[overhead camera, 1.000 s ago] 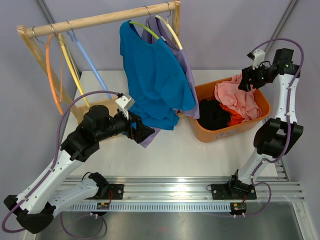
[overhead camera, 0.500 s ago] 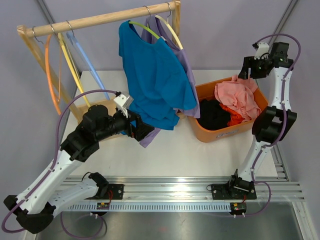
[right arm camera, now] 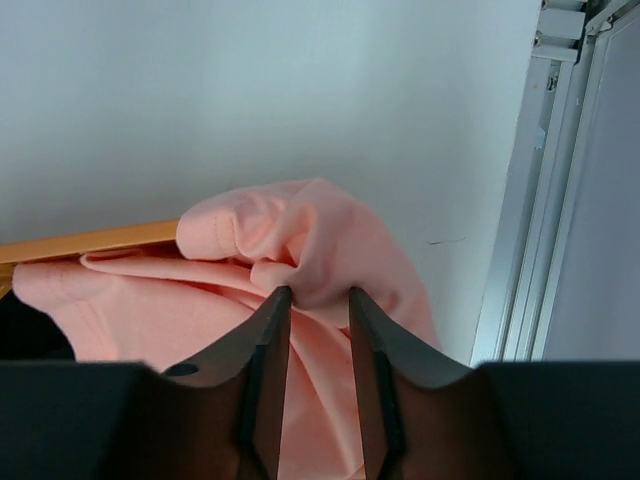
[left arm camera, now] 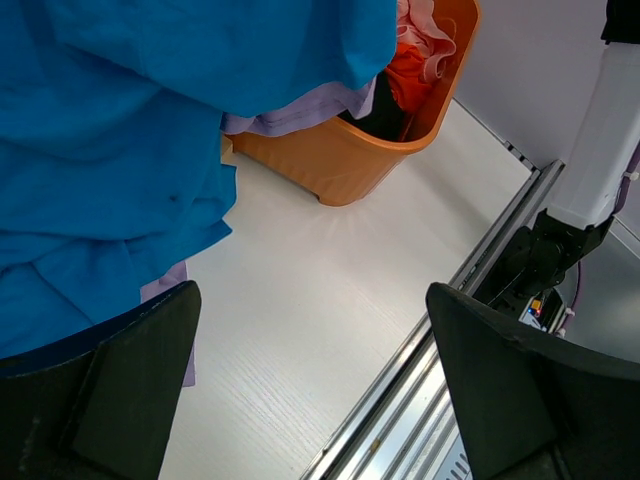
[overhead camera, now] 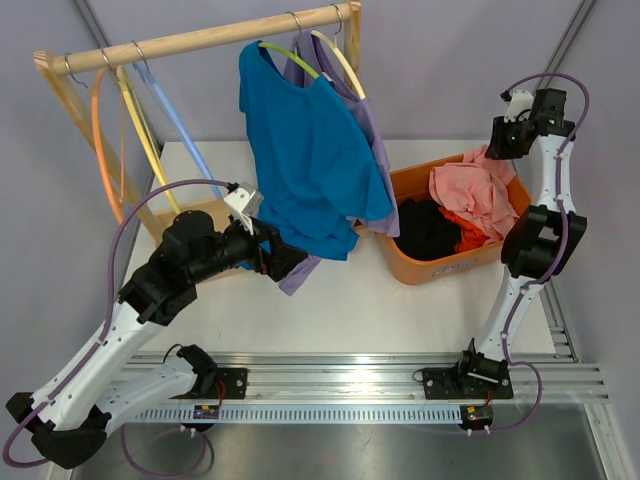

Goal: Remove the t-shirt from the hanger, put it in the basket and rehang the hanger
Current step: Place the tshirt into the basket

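A blue t-shirt (overhead camera: 310, 160) hangs on a green hanger (overhead camera: 290, 55) from the wooden rail (overhead camera: 200, 40), with a lilac shirt (overhead camera: 375, 170) right behind it. My left gripper (overhead camera: 290, 262) is open at the blue shirt's lower hem. In the left wrist view the blue t-shirt (left arm camera: 120, 130) fills the upper left, and nothing lies between the jaws of the left gripper (left arm camera: 312, 300). My right gripper (overhead camera: 497, 140) hovers over the back of the basket. In its wrist view the right gripper (right arm camera: 320, 292) has a narrow gap between its jaws, just above a pink garment (right arm camera: 330, 240).
An orange basket (overhead camera: 440, 265) at the right holds pink (overhead camera: 475, 195), red and black clothes. Empty orange (overhead camera: 97, 140), yellow (overhead camera: 140, 125) and blue (overhead camera: 180, 125) hangers hang at the rail's left end. The rack's wooden leg stands behind my left arm.
My right arm came down toward the pink garment in the basket, and its jaws narrowed. The left arm and blue t-shirt barely moved.
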`<act>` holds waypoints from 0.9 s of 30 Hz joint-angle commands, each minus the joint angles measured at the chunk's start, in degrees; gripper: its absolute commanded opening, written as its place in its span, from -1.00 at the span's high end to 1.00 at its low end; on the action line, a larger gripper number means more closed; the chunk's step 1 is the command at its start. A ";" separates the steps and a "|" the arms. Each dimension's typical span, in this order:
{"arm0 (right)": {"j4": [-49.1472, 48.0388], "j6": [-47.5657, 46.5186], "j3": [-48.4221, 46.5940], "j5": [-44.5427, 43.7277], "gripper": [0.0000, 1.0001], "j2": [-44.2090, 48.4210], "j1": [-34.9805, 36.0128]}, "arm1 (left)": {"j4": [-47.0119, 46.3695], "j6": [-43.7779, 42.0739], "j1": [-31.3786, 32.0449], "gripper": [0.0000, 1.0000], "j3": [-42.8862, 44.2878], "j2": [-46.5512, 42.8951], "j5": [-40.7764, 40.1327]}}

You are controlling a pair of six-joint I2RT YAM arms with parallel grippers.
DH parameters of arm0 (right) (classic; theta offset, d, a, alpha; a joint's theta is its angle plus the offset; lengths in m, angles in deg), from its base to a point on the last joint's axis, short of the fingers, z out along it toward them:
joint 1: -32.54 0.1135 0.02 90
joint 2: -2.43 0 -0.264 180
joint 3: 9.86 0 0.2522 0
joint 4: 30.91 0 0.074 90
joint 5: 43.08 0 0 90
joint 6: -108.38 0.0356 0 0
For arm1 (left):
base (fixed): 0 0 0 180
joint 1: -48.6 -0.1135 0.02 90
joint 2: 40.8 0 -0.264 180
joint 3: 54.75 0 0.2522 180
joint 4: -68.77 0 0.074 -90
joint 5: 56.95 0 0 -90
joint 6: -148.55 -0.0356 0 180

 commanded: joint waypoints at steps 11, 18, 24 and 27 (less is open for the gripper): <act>-4.74 0.67 -0.90 0.97 1.00 0.90 1.20 | -2.90 0.60 0.28 -0.98 0.63 -0.35 -1.41; -16.36 -4.23 16.95 15.18 1.00 20.91 1.11 | -2.29 0.51 0.28 -0.98 0.90 -0.79 -2.37; -20.93 -8.46 30.05 20.93 1.00 33.86 1.11 | -2.37 -0.10 0.28 -0.98 0.99 -0.71 -2.99; -18.22 -11.01 33.75 20.58 1.00 36.07 1.11 | -2.29 -0.46 0.28 -0.98 1.25 -0.71 -3.34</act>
